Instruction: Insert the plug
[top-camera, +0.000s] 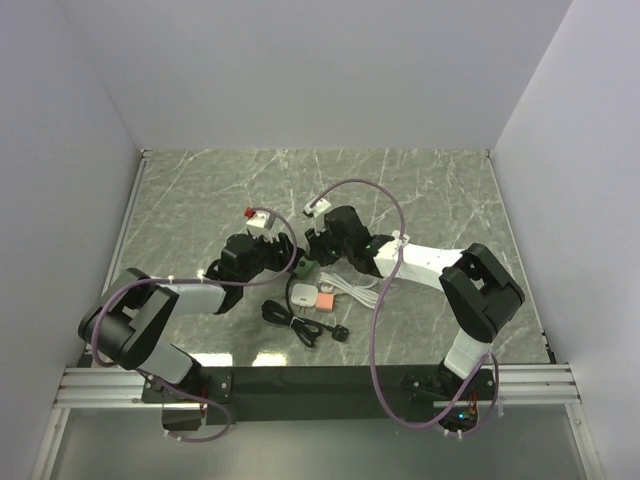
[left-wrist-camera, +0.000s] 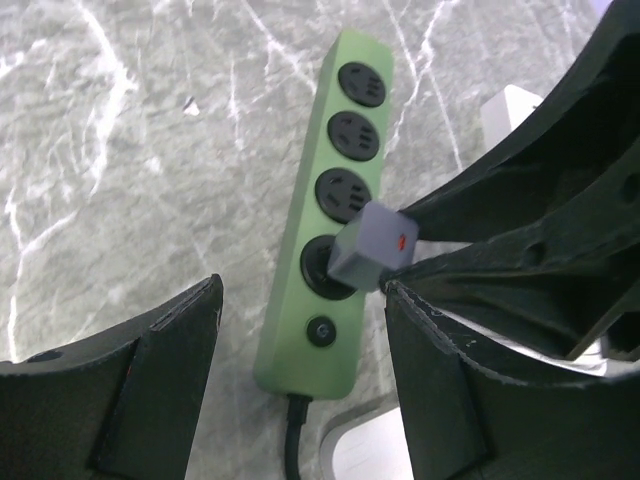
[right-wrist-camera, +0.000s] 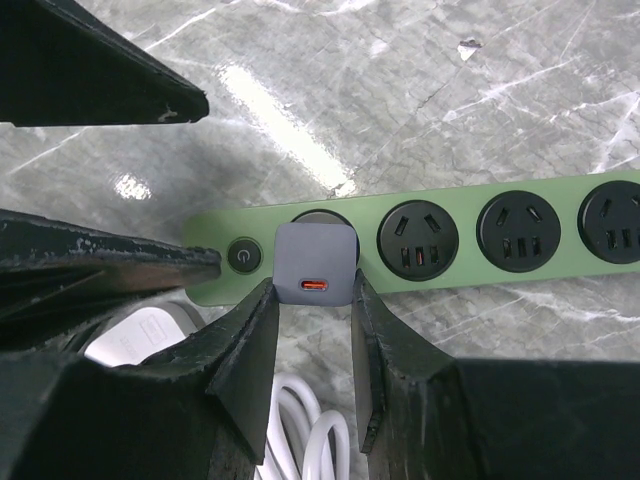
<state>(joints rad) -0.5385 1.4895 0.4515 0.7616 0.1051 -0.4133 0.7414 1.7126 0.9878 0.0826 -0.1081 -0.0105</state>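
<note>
Insertion step: right gripper (right-wrist-camera: 313, 292) clamped on the grey USB charger (right-wrist-camera: 315, 262), poised over the green power strip's (right-wrist-camera: 468, 240) end socket, power button (right-wrist-camera: 243, 256) at 9 o'clock; left gripper (left-wrist-camera: 300, 310) spread apart. Next, I judge: align the prongs, press down

Plug prongs: hidden behind the grey plug (right-wrist-camera: 315, 262) body.
Socket (right-wrist-camera: 322, 214) next to the power strip (right-wrist-camera: 468, 240)'s switch (right-wrist-camera: 242, 257): mostly covered by the plug; seating cannot be told.
Strip's far end: cut off at the right wrist view's edge.
Cable (left-wrist-camera: 293, 440) at strip's switch end: cut by the frame bottom.
Overhead: strip largely hidden under left gripper (top-camera: 288, 258) and right gripper (top-camera: 316, 252).
White object (left-wrist-camera: 365, 450) beside strip's switch end: cropped, unidentifiable.
</note>
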